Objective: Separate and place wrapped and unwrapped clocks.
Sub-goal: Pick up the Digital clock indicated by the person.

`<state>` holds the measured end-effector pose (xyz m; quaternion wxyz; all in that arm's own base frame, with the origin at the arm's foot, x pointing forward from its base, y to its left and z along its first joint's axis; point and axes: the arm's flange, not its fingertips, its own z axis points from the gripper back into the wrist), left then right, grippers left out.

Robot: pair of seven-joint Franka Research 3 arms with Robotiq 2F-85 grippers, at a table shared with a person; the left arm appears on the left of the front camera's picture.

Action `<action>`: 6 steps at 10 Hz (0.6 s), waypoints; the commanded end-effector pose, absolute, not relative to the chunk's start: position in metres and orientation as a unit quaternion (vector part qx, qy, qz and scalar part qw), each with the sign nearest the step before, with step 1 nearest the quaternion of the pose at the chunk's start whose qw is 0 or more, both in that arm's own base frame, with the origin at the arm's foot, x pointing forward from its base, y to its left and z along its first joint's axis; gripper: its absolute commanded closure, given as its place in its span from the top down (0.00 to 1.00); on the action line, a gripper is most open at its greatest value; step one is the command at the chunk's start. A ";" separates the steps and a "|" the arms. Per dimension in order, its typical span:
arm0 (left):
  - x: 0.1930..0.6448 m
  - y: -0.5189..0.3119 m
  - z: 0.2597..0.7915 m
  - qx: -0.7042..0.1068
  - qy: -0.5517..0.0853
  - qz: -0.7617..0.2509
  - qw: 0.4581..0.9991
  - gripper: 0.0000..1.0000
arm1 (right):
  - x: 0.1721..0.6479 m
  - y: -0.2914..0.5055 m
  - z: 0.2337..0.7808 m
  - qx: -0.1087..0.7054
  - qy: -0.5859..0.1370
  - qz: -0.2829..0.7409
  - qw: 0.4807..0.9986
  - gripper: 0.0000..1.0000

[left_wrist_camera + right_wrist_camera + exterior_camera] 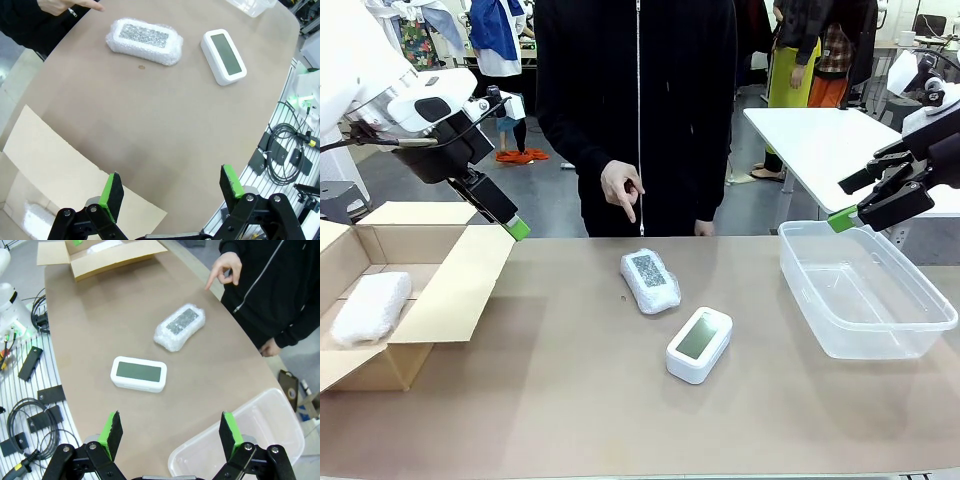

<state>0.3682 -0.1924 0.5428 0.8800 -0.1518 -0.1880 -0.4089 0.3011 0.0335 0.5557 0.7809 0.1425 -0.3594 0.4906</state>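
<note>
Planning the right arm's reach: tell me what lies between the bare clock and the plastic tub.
Nothing but bare tabletop, in the front view, between the digital clock and clear tub.

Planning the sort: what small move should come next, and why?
Probably the left pincer should swing over the wrapped clock: the person's hand points at it, another wrapped bundle already lies in the cardboard box, and that pincer hangs open.

Three cameras on one table (570, 400): one fixed, two wrist-mounted
Front view looks across and slightly down toward the person (638, 100); both wrist views look down from high above opposite ends, sharing the bubble-wrapped clock (144, 41) and bare clock (223, 56) mid-table
</note>
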 end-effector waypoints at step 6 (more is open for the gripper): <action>0.489 -0.350 0.557 -0.209 -0.042 -0.232 0.949 1.00 | 0.303 0.033 0.554 0.154 -0.360 0.494 0.777 1.00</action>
